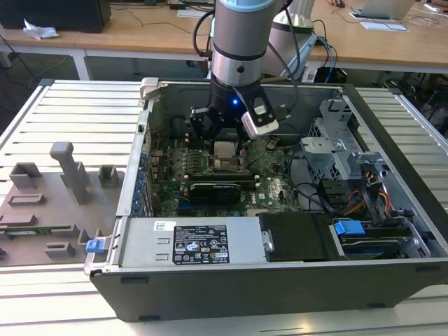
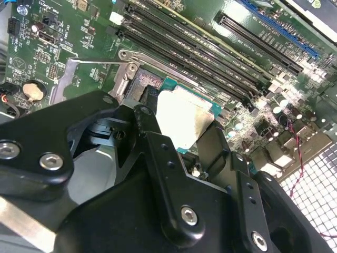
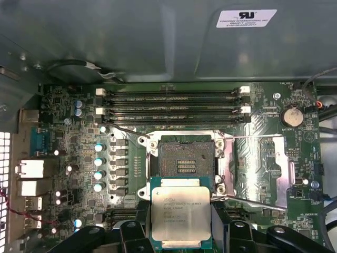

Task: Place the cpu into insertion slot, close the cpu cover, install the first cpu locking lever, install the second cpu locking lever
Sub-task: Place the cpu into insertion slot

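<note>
Fingers [image 3: 143, 216] clamped on two opposite edges of the cpu [image 3: 181, 208], the gripper [image 1: 225, 147] hangs low inside the open computer case [image 1: 280, 294]. In the exterior view the chip sits just at 12 o'clock of the insertion slot [image 3: 184, 158], apparently above it and not yet seated. The cpu cover [image 3: 229, 168] lies open beside the socket. Placement, the first step, is in hand; it calls for squaring chip to socket and a level descent.
</note>
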